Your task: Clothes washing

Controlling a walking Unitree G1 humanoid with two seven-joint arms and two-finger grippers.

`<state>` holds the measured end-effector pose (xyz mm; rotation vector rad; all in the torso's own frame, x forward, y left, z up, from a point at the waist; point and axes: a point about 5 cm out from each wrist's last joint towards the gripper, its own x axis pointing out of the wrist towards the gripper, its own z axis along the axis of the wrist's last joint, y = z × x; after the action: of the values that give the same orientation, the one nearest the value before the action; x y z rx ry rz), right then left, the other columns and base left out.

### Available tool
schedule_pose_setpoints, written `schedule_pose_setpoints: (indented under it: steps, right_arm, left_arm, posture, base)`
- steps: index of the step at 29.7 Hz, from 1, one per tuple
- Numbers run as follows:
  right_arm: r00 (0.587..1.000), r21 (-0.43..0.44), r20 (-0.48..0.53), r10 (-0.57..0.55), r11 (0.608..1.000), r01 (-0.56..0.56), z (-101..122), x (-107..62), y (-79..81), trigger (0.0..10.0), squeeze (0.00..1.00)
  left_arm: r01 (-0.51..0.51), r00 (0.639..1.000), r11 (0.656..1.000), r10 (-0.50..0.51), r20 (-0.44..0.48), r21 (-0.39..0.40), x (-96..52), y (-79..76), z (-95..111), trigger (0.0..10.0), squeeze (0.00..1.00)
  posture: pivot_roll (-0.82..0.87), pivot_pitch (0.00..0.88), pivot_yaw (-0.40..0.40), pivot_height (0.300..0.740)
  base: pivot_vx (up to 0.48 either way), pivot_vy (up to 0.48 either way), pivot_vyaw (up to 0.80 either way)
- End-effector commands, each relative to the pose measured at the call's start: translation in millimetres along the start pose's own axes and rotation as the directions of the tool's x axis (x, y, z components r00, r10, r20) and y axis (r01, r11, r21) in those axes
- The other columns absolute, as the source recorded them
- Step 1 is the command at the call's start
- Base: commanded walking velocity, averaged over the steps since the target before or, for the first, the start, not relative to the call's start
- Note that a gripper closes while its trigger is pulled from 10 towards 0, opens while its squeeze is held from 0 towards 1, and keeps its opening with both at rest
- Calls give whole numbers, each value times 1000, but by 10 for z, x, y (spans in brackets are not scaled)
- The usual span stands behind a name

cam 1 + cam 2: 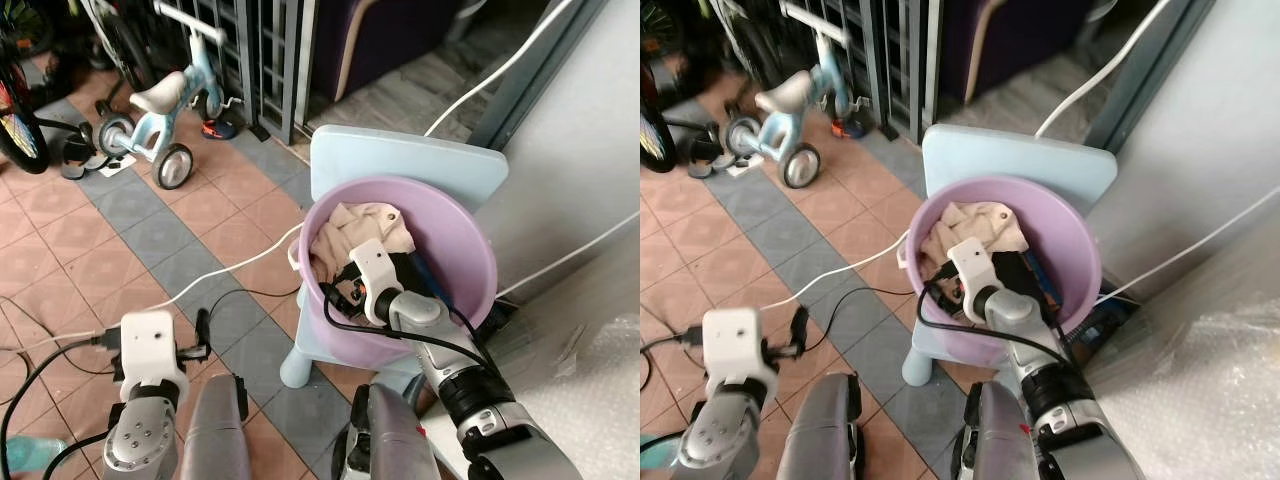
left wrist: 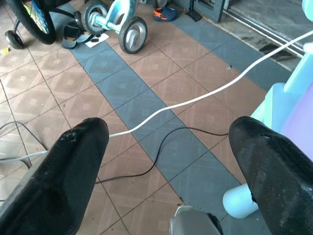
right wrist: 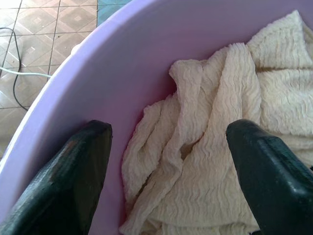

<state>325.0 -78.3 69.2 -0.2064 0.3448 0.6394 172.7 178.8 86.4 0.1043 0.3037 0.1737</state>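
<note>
On my far left, by the black gate, I see a small blue tricycle (image 1: 160, 110) standing on the tiled floor (image 1: 70, 250), with a dark bicycle wheel (image 1: 20, 120) beside it. Nearer to me, the left gripper (image 2: 166, 161) hangs low over the tiles, its two black fingers (image 2: 63, 171) spread wide and holding nothing; a white cable (image 1: 225, 270) and a thin black cable (image 2: 161, 147) run across the floor under it. More to the right stands a light blue stool (image 1: 405, 165), and on it sits a purple basin (image 1: 455, 235). The clothes are inside this basin: a cream cloth (image 3: 230, 127) lies against the wall on its left side, with something dark just beside it. My right gripper (image 3: 168, 171) is down inside the basin, directly over the cream cloth, fingers spread apart and not yet pinching it. On the far right I see a grey wall (image 1: 580, 170).
</note>
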Motion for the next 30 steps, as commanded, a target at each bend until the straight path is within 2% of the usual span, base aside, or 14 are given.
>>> schedule_pose_setpoints:
  steps: [1, 6, 12, 15, 16, 17, 20, 30]
  right_arm:
    - [999, -40, -19, -33, 999, 32, -93, 37, 53, 10000, 0]
    - [995, -66, 50, -83, 994, 86, 40, 144, 130, 10000, 0]
    - [982, -114, 42, -186, 975, 189, 184, 307, 194, 10000, 0]
    - [976, -116, 13, -219, 969, 219, 167, 332, 202, 10000, 0]
    - [970, -123, -2, -242, 963, 239, 151, 334, 191, 3255, 0]
    - [962, -130, -17, -273, 955, 268, 136, 339, 179, 0, 0]
    - [954, -135, -22, -300, 946, 294, 131, 337, 159, 0, 0]
    - [931, -51, -45, -363, 931, 361, 66, 280, -3, 0, 0]
  left_arm:
    - [10, 1000, 1000, -11, 3, 20, -195, 8, 64, 10000, 0]
    - [25, 999, 999, -24, -27, 32, -473, 21, 117, 10000, 0]
    - [41, 998, 999, -40, -58, 22, -601, -7, 181, 10000, 0]
    - [43, 996, 999, -42, -75, 19, -640, -11, 174, 10000, 0]
    - [46, 996, 999, -44, -82, 19, -654, -17, 166, 10000, 0]
    - [49, 994, 999, -47, -96, 19, -680, -29, 158, 10000, 0]
    - [49, 994, 999, -47, -102, 17, -694, -36, 159, 10000, 0]
    - [41, 994, 999, -39, -102, 18, -639, -39, 156, 10000, 0]
  posture:
    - [234, 349, -87, 647]
    - [272, 412, -80, 647]
    - [282, 445, -80, 647]
    - [284, 450, -82, 647]
    - [285, 451, -83, 647]
    - [288, 451, -84, 647]
    - [290, 450, -86, 647]
    - [278, 430, -92, 647]
  base:
    - [0, 0, 0]
    - [0, 0, 0]
    - [0, 0, 0]
    - [0, 0, 0]
    - [0, 0, 0]
    - [0, 0, 0]
    - [0, 0, 0]
    - [0, 0, 0]
